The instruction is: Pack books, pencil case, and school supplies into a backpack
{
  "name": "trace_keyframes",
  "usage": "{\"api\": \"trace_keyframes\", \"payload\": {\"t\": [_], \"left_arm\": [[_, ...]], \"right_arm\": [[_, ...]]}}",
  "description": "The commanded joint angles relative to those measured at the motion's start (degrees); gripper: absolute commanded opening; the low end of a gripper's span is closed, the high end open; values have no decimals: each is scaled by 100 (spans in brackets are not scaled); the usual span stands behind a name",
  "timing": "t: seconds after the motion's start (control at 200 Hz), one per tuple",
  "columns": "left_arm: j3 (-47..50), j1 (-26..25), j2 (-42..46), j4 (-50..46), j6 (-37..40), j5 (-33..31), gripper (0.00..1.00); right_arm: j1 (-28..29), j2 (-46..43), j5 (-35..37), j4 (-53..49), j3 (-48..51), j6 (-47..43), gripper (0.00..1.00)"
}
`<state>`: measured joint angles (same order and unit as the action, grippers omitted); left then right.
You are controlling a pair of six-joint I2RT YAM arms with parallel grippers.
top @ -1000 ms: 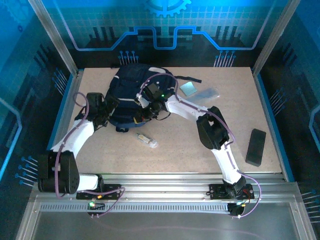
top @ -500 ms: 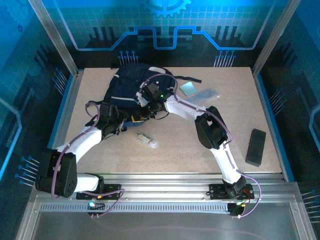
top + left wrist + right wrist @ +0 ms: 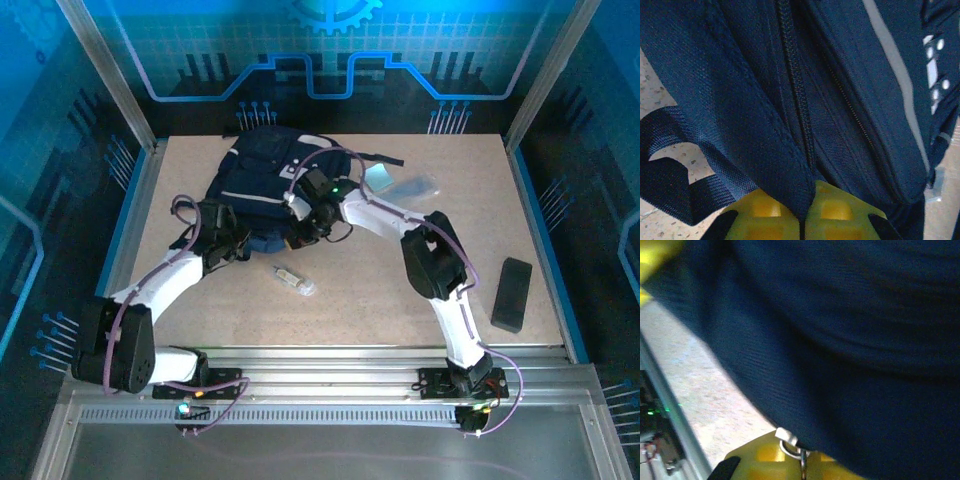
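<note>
Navy woven fabric, soft and limp: the backpack (image 3: 262, 180) lies flat on the table (image 3: 380, 300), left of centre and toward the far edge. We judge it will sag and fold wherever it is lifted and will not hold its mouth open unaided. At the left, the left gripper (image 3: 804, 212) has its yellow fingers (image 3: 757, 212) pressed together on a seamed fold of the bag's near edge, just beside the zipper track (image 3: 795, 100). A stitched edge like this looks a sound hold, being thicker and less slippery than the plain panel. Next to the right, the right gripper (image 3: 801, 460) is likewise closed at the bag's near edge, with a small metal ring (image 3: 787, 439) sitting at its fingertips. Whether it grips the ring or the cloth under it we cannot tell. With two pinches on the rim, spreading them apart should open the bag; we would watch for cloth slipping out of either pinch. Nearer us, the clear tube (image 3: 293, 280) lies loose on the table. It looks light, smooth and liable to roll, so we would take it across its middle. Further right, near the far edge, the pale-blue pad (image 3: 377, 177) and the pencil case (image 3: 413, 187) lie side by side. The pad is thin and flat, best taken at an edge; the case is floppy and slick, best taken mid-length. At far right lies a black slab (image 3: 511, 294).
</note>
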<state>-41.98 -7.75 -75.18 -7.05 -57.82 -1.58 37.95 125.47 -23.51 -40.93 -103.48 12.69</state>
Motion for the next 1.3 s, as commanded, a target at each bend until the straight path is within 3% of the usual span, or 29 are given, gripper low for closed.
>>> {"api": "trace_keyframes", "payload": {"t": [0.0, 0.31, 0.585, 0.71, 0.88, 1.046, 1.071, 1.121, 1.166, 1.206, 1.296], "left_arm": [[-5, 212, 450, -53, 372, -19, 0], [302, 265, 934, -258, 298, -36, 0], [240, 268, 719, -132, 420, -160, 0], [-8, 276, 348, -173, 906, -520, 0], [-167, 276, -44, -7, 1123, -528, 0], [-125, 282, -72, -46, 1289, -557, 0], [-133, 283, -65, -164, 1329, -593, 13], [-210, 300, -30, -495, 1390, -696, 61], [-309, 316, 47, -974, 1379, -811, 90], [-384, 324, 175, -1321, 1380, -847, 98], [-375, 333, 633, -1580, 1483, -660, 99]], "right_arm": [[-749, -178, 707, -858, 109, -632, 0], [-1829, 190, 2292, -960, -810, -266, 0], [-1829, 167, 2632, -611, -817, 383, 0], [-1718, -63, 2029, -325, -370, 314, 1], [-1673, -871, 734, 282, 956, 382, 27], [-1674, -1576, 371, 537, 1707, 636, 44], [-1669, -1633, 307, 570, 1727, 690, 47], [-1648, -1720, 184, 654, 1726, 786, 51], [-1626, -1751, 104, 742, 1688, 870, 53], [-1586, -1742, 29, 806, 1580, 949, 55], [-1479, -1558, 3, 888, 1211, 1063, 56]]}}
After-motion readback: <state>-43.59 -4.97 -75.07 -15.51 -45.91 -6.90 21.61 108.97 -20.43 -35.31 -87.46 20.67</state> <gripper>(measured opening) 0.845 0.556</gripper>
